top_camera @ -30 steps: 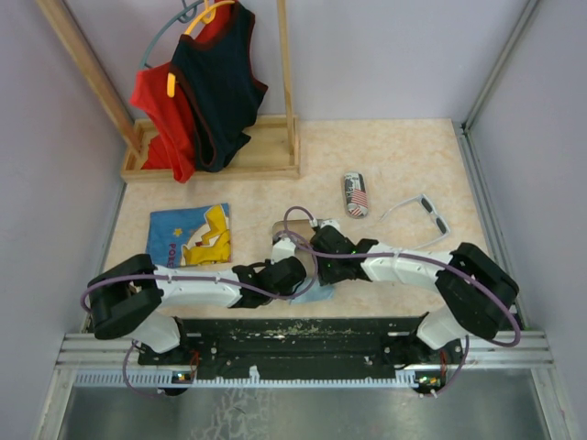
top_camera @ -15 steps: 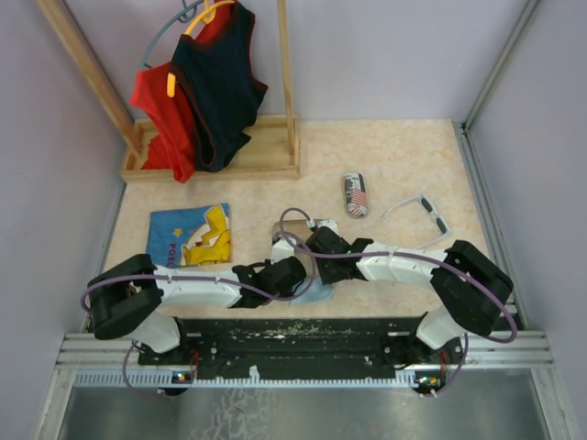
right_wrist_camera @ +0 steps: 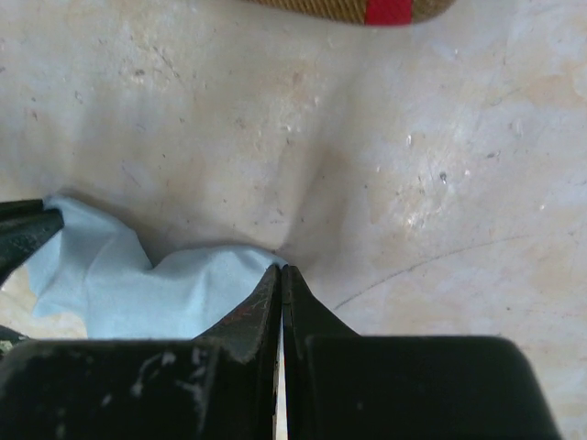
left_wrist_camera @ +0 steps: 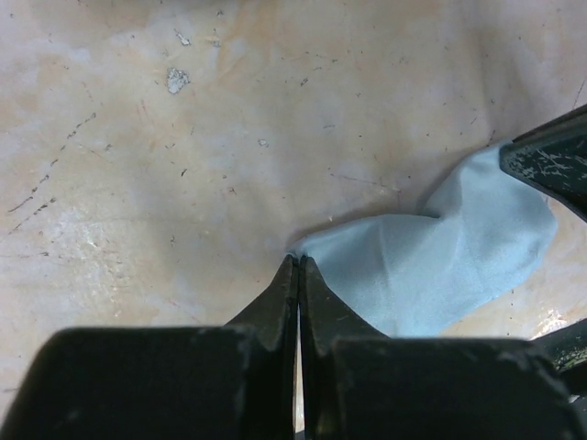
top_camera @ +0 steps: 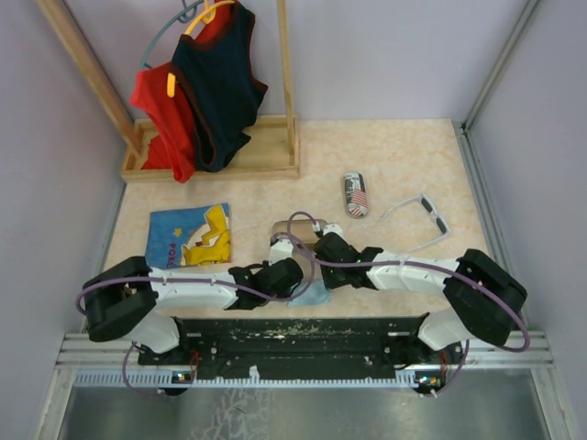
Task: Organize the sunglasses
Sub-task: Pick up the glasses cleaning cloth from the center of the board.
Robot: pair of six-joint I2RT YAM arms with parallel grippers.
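The white-grey sunglasses (top_camera: 424, 216) lie open on the table at the right, apart from both arms. The dark brown pair is out of view. A light-blue cloth (top_camera: 317, 296) lies crumpled near the table's front middle. My left gripper (top_camera: 299, 284) is shut on one corner of the cloth (left_wrist_camera: 440, 266), fingertips (left_wrist_camera: 292, 275) pressed together at its edge. My right gripper (top_camera: 324, 275) is shut on another corner of the same cloth (right_wrist_camera: 138, 284). In the left wrist view the right gripper's finger (left_wrist_camera: 550, 160) shows at the cloth's far end.
A plaid case (top_camera: 292, 229) lies just beyond the grippers; its edge shows in the right wrist view (right_wrist_camera: 367, 9). A flag-print case (top_camera: 355, 194) lies further back. A blue and yellow picture book (top_camera: 191, 235) lies at the left. A wooden rack (top_camera: 220, 160) with red and dark tops stands at the back left.
The right arm has shifted slightly toward the near edge and right. The left arm has barely moved. The left gripper stays shut at the cloth; the right one has just closed there.
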